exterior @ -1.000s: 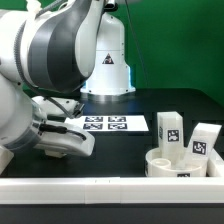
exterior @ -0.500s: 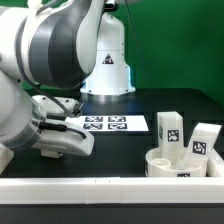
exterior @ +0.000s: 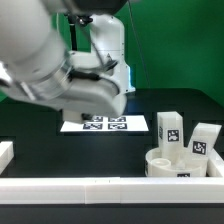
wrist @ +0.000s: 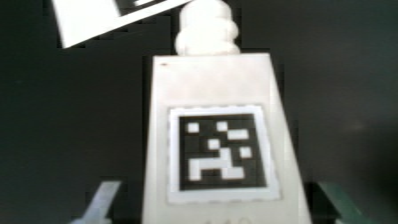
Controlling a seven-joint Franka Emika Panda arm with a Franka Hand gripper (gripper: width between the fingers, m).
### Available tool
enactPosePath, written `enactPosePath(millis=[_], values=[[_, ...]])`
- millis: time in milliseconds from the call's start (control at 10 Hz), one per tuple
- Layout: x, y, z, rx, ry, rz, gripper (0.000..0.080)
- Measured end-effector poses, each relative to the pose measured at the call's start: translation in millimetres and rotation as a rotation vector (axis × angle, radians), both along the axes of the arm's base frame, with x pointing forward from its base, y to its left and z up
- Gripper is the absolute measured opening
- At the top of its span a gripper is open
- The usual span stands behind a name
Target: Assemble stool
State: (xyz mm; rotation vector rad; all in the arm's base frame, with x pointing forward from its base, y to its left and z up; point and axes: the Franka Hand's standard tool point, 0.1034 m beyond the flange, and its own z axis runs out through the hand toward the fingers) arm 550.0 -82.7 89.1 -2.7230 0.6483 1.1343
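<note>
In the wrist view a white blocky leg (wrist: 217,130) fills the picture, with a black-and-white tag on its face and a ribbed peg at its far end. My gripper (wrist: 222,205) is shut on it, one finger (wrist: 107,200) against each side. In the exterior view the gripper's hand hides most of this leg. The round drum-shaped seat (exterior: 180,165) stands at the exterior view's right front. Two more tagged legs (exterior: 168,130) (exterior: 203,141) stand inside it, one upright and one leaning.
The marker board (exterior: 105,124) lies flat mid-table, and its corner (wrist: 116,20) shows beyond the held leg. A long white border bar (exterior: 90,188) runs along the front edge. A short white bar (exterior: 5,152) sits at the exterior view's left.
The arm was low at the exterior view's left; it has risen and swung toward the middle above the marker board. The jaws have closed on the leg.
</note>
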Motion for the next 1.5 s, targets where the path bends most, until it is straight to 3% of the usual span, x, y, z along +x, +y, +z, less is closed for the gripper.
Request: enactPosePath(millis=[400, 600, 700, 800, 900, 1100, 1300, 1500], values=[[2.6, -7.5, -6.6, -0.008, -0.027, -0.003, 0.0337], [22.0, -6.4, -5.1, -0.061, -0.205, 0.003, 0.0337], [20.6, 5.8, 1.2, -0.091, -0.298, 0.001, 0.0337], [15.5, 13.4, 3.5, -0.094, -0.314, 0.003, 0.0337], [28.1, 17.5, 4.5, -0.127, -0.393, -0.002, 0.0337], [29.5, 19.0, 2.1, -0.177, -0.528, -0.001, 0.0337], [45.4, 20.6, 3.3, -0.246, -0.706, 0.014, 0.0337], [51.9, 41.1, 14.7, -0.271, -0.814, 0.058, 0.0337]])
